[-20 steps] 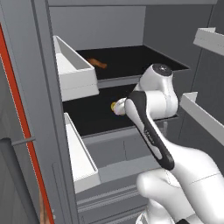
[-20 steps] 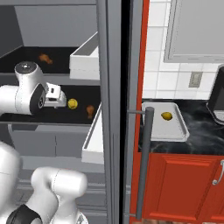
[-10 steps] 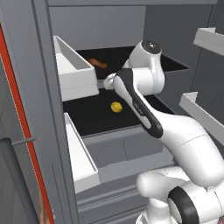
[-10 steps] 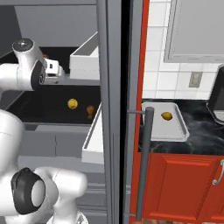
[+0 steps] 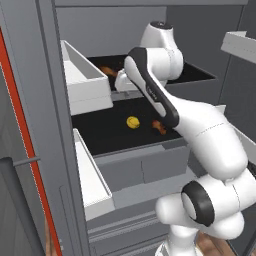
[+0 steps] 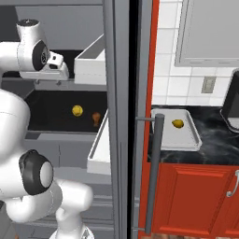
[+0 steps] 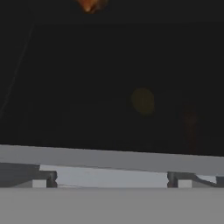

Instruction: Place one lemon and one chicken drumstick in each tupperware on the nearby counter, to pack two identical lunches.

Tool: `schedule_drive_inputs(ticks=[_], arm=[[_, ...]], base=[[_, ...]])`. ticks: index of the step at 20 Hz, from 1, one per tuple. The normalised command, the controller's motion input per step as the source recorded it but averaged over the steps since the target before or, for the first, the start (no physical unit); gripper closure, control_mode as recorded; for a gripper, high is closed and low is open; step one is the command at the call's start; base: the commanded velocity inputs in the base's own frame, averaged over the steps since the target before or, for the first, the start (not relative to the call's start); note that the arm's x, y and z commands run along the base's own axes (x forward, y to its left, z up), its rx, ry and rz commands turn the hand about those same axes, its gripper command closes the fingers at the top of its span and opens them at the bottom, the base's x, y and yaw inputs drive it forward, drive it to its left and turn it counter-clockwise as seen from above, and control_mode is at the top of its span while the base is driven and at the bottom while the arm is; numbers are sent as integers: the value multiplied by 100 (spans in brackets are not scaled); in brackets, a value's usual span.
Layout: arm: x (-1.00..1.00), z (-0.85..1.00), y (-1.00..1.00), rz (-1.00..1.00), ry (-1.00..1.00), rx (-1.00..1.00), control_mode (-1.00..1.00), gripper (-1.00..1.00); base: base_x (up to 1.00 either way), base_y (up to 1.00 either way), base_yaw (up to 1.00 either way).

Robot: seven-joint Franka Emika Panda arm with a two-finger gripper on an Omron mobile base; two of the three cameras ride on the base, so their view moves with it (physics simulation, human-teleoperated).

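While counter (image 6: 219,144) bears tupperware (image 6: 186,140), fridge holds lemon (image 5: 132,122).

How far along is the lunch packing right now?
Done: one lemon lies in the whitish tupperware on the counter. In hand: nothing; the end effector is open at the fridge's upper shelf. Left: the fridge lemon, the drumstick beside it and another drumstick above remain unpacked.

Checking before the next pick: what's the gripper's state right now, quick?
Gripper: open, holding nothing, up at the fridge's upper shelf.
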Motion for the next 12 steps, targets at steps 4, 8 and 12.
schedule_drive_inputs(ticks=[4,8,12], arm=[[5,76,11,-1,-10,0,-100,-100],[-1,40,9,-2,-22,0,-100,-100],[0,-9,0,0,-20,0,-100,-100]], base=[[0,0,0],[0,0,0],[0,0,0]])
